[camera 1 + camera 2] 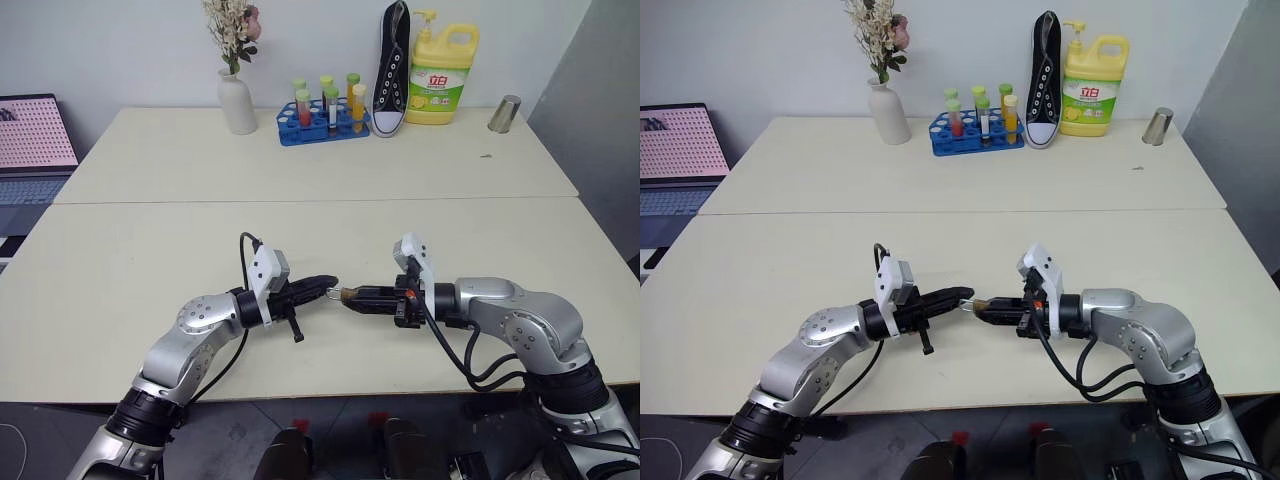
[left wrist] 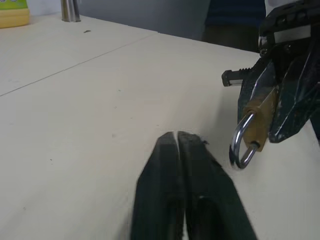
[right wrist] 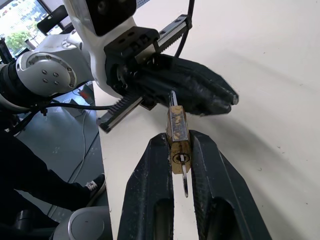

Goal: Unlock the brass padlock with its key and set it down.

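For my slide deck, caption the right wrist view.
Right hand clamps the brass padlock, key in its keyhole, facing the shut left hand.

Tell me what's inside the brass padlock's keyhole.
The key sits in the brass padlock, its silvery end sticking out. The part inside is hidden. The right pincer clamps the lock body.

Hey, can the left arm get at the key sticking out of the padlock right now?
Probably not. The right gripper holds the brass padlock above the table, and the key juts from its keyhole back between that gripper's fingers. And the left gripper sits at the shackle end, jaws shut, so it must come around.
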Controlling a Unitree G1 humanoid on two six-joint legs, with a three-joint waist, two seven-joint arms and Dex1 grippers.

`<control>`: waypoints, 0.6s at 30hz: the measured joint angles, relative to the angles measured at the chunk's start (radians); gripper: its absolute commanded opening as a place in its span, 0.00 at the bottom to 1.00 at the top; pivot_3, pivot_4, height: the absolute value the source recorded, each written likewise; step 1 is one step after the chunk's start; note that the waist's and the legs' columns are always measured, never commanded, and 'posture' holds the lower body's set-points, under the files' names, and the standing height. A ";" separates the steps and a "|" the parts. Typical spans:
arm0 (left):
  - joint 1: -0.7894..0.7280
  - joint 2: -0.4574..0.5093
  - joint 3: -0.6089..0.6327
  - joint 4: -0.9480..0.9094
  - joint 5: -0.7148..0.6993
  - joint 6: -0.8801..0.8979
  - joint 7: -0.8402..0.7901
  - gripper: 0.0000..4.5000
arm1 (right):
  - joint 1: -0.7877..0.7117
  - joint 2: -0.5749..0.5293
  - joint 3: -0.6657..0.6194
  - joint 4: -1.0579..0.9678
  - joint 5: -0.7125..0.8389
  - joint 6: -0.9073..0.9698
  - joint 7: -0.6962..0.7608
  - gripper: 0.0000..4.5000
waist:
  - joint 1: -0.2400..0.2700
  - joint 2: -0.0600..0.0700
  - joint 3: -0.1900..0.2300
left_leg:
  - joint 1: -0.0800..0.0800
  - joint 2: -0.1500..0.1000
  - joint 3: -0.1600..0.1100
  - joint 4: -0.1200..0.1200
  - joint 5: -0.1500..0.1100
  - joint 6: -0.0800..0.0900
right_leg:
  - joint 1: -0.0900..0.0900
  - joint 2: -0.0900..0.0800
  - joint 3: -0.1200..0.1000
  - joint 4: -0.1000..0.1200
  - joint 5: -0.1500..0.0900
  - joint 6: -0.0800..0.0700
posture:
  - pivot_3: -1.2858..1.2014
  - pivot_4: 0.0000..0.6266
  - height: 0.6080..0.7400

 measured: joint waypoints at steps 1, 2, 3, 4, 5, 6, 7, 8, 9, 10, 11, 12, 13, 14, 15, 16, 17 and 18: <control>0.003 0.000 0.009 -0.011 -0.001 0.019 -0.011 0.00 | 0.000 0.000 0.001 0.000 0.000 0.000 0.000 0.03 | 0.000 0.000 0.000 | 0.000 0.000 0.000 0.000 0.000 0.000 | 0.000 0.000 0.000 0.000 0.000 0.000 | 0.52 0.24 1.00; 0.008 0.003 0.015 -0.023 -0.002 0.035 -0.017 0.00 | 0.000 0.000 0.001 -0.001 0.000 -0.001 0.000 0.03 | 0.000 0.000 0.000 | 0.000 0.000 0.000 0.000 0.000 0.000 | 0.000 0.000 0.000 0.000 0.000 0.000 | 0.52 0.24 1.00; 0.020 0.009 0.023 -0.038 -0.002 0.052 -0.030 0.00 | 0.001 0.000 0.001 -0.001 0.000 -0.002 0.001 0.03 | 0.000 0.000 0.000 | 0.000 0.000 0.000 0.000 0.000 0.000 | 0.000 0.000 0.000 0.000 0.000 0.000 | 0.52 0.24 1.00; 0.025 0.010 0.026 -0.044 -0.002 0.065 -0.038 0.00 | 0.001 -0.001 0.001 -0.001 -0.001 -0.004 0.001 0.03 | 0.000 0.000 0.000 | 0.000 0.000 0.000 0.000 0.000 0.000 | 0.000 0.000 0.000 0.000 0.000 0.000 | 0.52 0.24 1.00; 0.027 0.010 0.028 -0.046 -0.002 0.075 -0.042 0.00 | 0.001 -0.001 0.002 -0.001 -0.001 -0.007 0.001 0.03 | 0.000 0.000 0.000 | 0.000 0.000 0.000 0.000 0.000 0.000 | 0.000 0.000 0.000 0.000 0.000 0.000 | 0.52 0.24 1.00; 0.031 0.010 0.030 -0.051 -0.001 0.085 -0.049 0.00 | 0.001 -0.001 0.002 -0.001 -0.001 -0.009 0.001 0.03 | 0.001 0.000 0.000 | 0.000 0.000 0.000 0.000 0.000 0.000 | 0.000 0.000 0.000 0.000 0.000 0.000 | 0.52 0.24 1.00; 0.036 0.010 0.033 -0.061 -0.001 0.097 -0.055 0.00 | 0.001 -0.001 0.003 -0.001 -0.001 -0.010 0.002 0.03 | 0.001 0.000 0.000 | 0.000 0.000 0.000 0.000 0.000 0.000 | 0.000 0.000 0.000 0.000 0.000 0.000 | 0.52 0.24 1.00; 0.037 0.010 0.033 -0.070 -0.001 0.106 -0.058 0.00 | 0.001 -0.001 0.003 -0.001 -0.001 -0.011 0.004 0.03 | 0.001 0.000 0.000 | 0.000 0.000 0.000 0.000 0.000 0.000 | 0.000 0.000 0.000 0.000 0.000 0.000 | 0.52 0.24 1.00; 0.037 0.010 0.036 -0.079 -0.001 0.115 -0.061 0.00 | 0.001 -0.001 0.003 -0.001 -0.001 -0.013 0.007 0.03 | 0.001 0.000 0.000 | 0.000 0.000 0.000 0.000 0.000 0.000 | 0.000 0.000 0.000 -0.001 0.000 0.000 | 0.52 0.24 1.00; 0.037 0.010 0.039 -0.082 -0.001 0.118 -0.063 0.00 | 0.001 -0.001 0.003 -0.001 -0.002 -0.014 0.008 0.03 | 0.001 0.000 0.000 | 0.000 0.000 0.000 0.000 0.000 0.000 | 0.000 0.000 0.000 -0.001 0.000 0.000 | 0.52 0.24 1.00; 0.039 0.009 0.047 -0.089 -0.002 0.127 -0.068 0.00 | 0.001 -0.001 0.004 -0.001 -0.003 -0.015 0.010 0.03 | 0.001 0.000 0.000 | 0.000 0.000 0.000 0.000 0.000 0.000 | 0.000 0.000 0.000 -0.001 0.000 0.000 | 0.52 0.24 1.00; 0.039 0.009 0.053 -0.093 -0.002 0.130 -0.071 0.00 | 0.001 -0.001 0.004 -0.001 -0.005 -0.016 0.010 0.03 | 0.000 0.000 0.000 | 0.000 0.000 0.000 0.000 0.000 0.000 | 0.000 0.000 0.000 0.000 0.000 0.000 | 0.52 0.24 1.00; 0.041 0.009 0.059 -0.101 -0.002 0.142 -0.076 0.00 | 0.001 -0.001 0.004 -0.001 -0.007 -0.017 0.012 0.03 | 0.000 0.000 0.000 | 0.000 0.000 0.000 0.000 0.000 0.000 | 0.000 0.000 0.000 -0.001 0.000 0.000 | 0.52 0.24 1.00; 0.043 0.009 0.062 -0.109 -0.003 0.148 -0.077 0.00 | 0.001 -0.001 0.004 -0.001 -0.009 -0.017 0.013 0.03 | 0.001 0.000 0.000 | 0.000 0.000 0.000 0.000 0.000 0.000 | 0.000 0.000 0.000 -0.001 0.000 0.000 | 0.52 0.24 1.00; 0.045 0.009 0.069 -0.121 -0.011 0.164 -0.080 0.00 | 0.001 -0.001 0.005 -0.001 -0.014 -0.017 0.014 0.03 | 0.001 0.000 0.000 | 0.000 0.000 0.000 0.000 0.000 0.000 | 0.000 0.000 0.000 -0.001 0.000 0.000 | 0.52 0.24 1.00; 0.047 0.011 0.076 -0.133 -0.025 0.184 -0.084 0.00 | 0.001 -0.001 0.005 0.000 -0.017 -0.017 0.014 0.03 | 0.001 0.000 0.000 | 0.000 0.000 0.000 0.000 0.000 0.000 | 0.000 0.000 0.000 -0.001 0.000 0.000 | 0.52 0.24 1.00; 0.049 0.014 0.081 -0.146 -0.037 0.199 -0.089 0.00 | 0.001 -0.001 0.005 0.000 -0.019 -0.017 0.014 0.03 | 0.001 0.000 0.000 | 0.000 0.000 0.000 0.000 0.000 0.000 | 0.000 0.000 0.000 -0.001 0.000 0.000 | 0.52 0.24 1.00; 0.052 0.017 0.091 -0.160 -0.051 0.220 -0.096 0.00 | 0.001 -0.001 0.005 0.000 -0.023 -0.018 0.015 0.03 | 0.000 0.000 0.000 | 0.000 0.000 0.000 0.000 0.000 0.000 | 0.000 0.000 0.000 -0.001 0.000 0.000 | 0.52 0.24 1.00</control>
